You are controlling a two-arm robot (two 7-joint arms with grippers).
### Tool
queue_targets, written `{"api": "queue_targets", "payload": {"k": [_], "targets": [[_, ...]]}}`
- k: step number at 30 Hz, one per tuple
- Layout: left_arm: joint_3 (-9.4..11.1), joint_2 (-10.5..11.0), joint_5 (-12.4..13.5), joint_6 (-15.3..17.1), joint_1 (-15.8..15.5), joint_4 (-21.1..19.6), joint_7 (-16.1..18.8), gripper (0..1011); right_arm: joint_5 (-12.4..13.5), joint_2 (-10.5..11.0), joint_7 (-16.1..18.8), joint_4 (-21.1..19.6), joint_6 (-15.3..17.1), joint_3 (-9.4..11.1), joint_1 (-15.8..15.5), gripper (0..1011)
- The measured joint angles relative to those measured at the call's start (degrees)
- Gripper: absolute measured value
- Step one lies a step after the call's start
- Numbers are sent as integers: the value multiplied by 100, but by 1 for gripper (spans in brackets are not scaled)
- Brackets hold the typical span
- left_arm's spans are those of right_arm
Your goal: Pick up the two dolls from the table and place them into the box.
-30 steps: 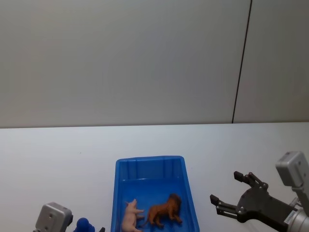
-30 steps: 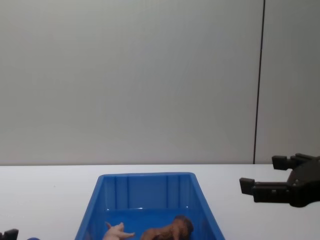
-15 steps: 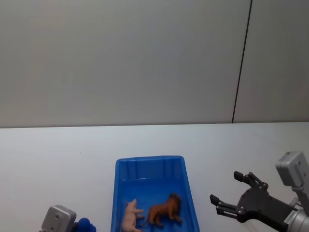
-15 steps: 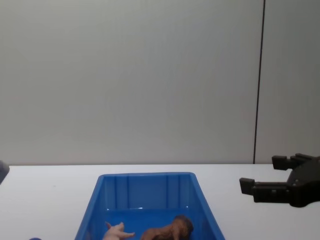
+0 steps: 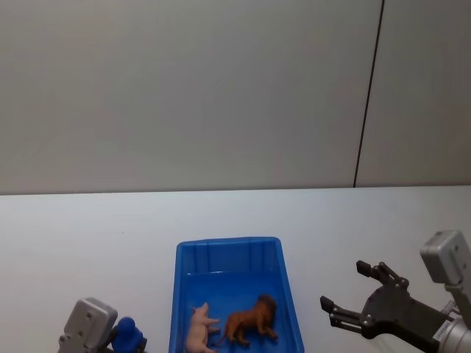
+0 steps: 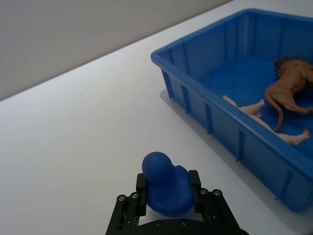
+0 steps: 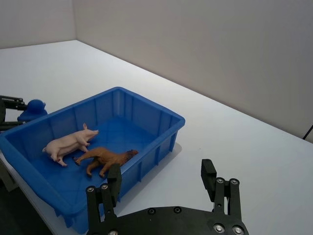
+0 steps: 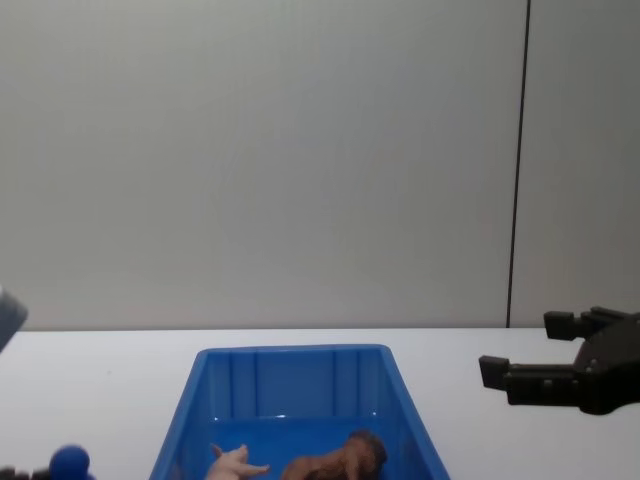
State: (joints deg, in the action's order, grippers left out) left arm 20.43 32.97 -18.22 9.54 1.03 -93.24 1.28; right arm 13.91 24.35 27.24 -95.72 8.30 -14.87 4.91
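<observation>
The blue box [image 5: 228,242] stands on the white table [image 5: 88,235] near its front edge. Both dolls lie inside it: the pale pink pig [image 5: 199,329] and, to its right, the brown lion [image 5: 250,321]. They also show in the right wrist view, pig [image 7: 68,142] and lion [image 7: 105,158]. My left gripper [image 6: 167,185] is left of the box [image 6: 234,63], shut on a dark blue rounded lump [image 6: 159,169]. My right gripper [image 5: 342,284] hovers open to the right of the box with nothing between its fingers [image 7: 115,178].
The dark blue lump [image 8: 70,461] pokes up at the lower left of the chest view. White tabletop stretches behind and to both sides of the box, ending at a plain grey wall [image 5: 221,95].
My left gripper has closed on the dark blue lump. The right gripper, the box and both dolls have stayed put.
</observation>
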Motion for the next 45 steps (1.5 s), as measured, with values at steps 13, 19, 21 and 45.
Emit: {"api": "queue_targets", "payload": {"k": [13, 19, 21, 45], "targets": [[-123, -83, 561, 10, -419, -234, -298, 425, 0, 0, 0, 0, 0, 0, 0, 1001], [-90, -306, 829, -76, -743, -187, -622, 388, 0, 0, 0, 0, 0, 0, 0, 1001], [-66, -386, 896, -108, -839, -148, -725, 412, 0, -1, 0, 0, 0, 0, 0, 1001], [191, -1224, 1226, -1052, -1755, 566, -1846, 1001, 0, 0, 0, 0, 0, 0, 0, 1001]]}}
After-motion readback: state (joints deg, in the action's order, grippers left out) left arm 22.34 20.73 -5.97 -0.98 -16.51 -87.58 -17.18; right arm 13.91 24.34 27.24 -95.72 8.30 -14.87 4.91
